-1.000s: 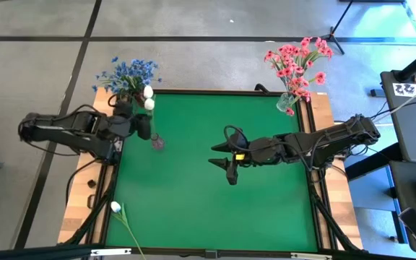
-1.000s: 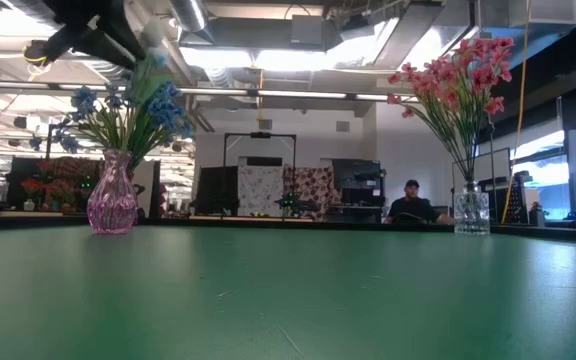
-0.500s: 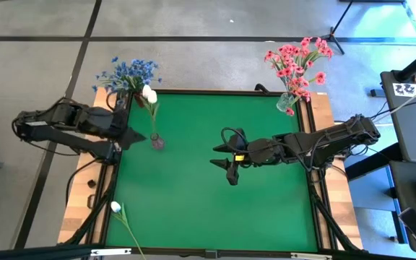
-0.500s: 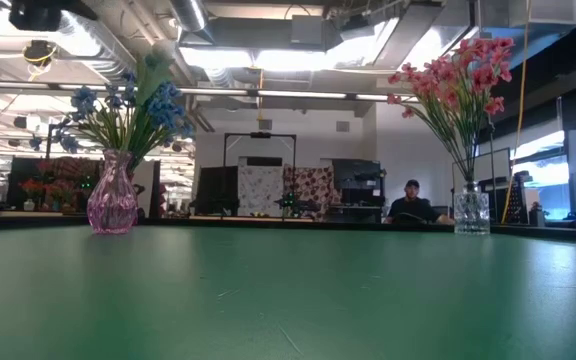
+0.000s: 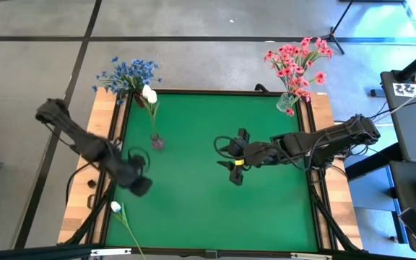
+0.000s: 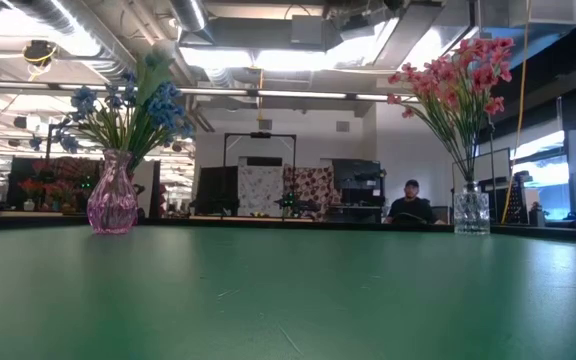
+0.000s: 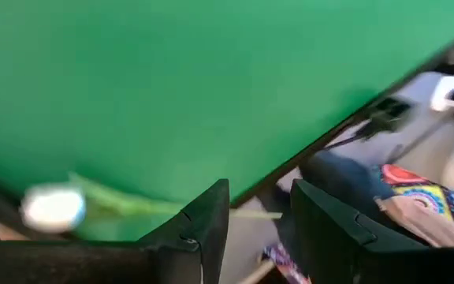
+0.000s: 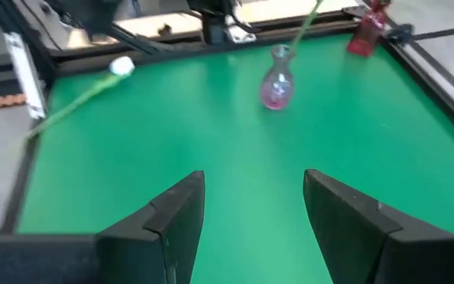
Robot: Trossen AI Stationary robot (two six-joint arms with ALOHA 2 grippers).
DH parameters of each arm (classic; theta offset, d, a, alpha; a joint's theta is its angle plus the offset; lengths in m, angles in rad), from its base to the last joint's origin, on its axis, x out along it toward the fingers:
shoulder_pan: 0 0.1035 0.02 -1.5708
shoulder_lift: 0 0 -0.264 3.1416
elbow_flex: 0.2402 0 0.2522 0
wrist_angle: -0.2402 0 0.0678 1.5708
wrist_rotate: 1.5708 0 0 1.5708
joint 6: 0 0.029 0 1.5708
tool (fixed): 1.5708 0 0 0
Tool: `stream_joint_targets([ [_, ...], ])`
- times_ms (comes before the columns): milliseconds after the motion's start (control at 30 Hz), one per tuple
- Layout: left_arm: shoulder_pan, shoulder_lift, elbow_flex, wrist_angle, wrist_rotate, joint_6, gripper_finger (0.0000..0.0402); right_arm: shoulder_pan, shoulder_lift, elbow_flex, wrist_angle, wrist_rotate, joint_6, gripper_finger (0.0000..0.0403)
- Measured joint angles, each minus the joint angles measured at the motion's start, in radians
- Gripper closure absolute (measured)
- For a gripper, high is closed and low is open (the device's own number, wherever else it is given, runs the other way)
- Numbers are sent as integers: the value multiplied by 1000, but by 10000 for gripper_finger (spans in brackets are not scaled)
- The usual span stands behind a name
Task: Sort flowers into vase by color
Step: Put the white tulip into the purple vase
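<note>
white flower (image 5: 115,207) stem cut off at table (image 5: 193,209) edge.

Overhead shot evenly lit, no hard shadows on the flat green felt table mat (image 5: 208,173); dark left arm gripper (image 5: 137,183) at 8 o'clock is motion-smeared. Table-level shot: bright ceiling strip lights (image 6: 288,55) blow out at 12 o'clock, blue and pink sprays partly backlit, near mat soft and out of focus. Left wrist shot heavily blurred, the white bud on a thin green stem (image 7: 53,208) reads as a smudge. Right wrist shot mildly soft; small pink glass vase (image 8: 276,87) shows faint glare.
</note>
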Motion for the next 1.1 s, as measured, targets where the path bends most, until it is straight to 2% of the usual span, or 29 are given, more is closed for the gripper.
stream_joint_targets([
  [100,-87,98,0,50,44,-182,269,-30,0,0,-35,2,-9,189],
  [267,-206,238,0,115,59,-453,269,-88,0,0,-94,-19,-74,189],
  [500,-353,379,0,140,234,-782,269,-110,0,0,-122,-77,-257,189],
  [600,-360,431,0,124,281,-789,268,-112,0,0,-120,-94,-291,189],
  [800,-335,471,-55,141,288,-788,268,-112,0,0,-153,-105,-291,189],
  [933,-301,471,-147,226,297,-787,268,-112,0,0,-191,-114,-291,189],
  [1100,-277,472,-271,432,373,-793,268,-112,0,0,-220,-113,-289,189],
])
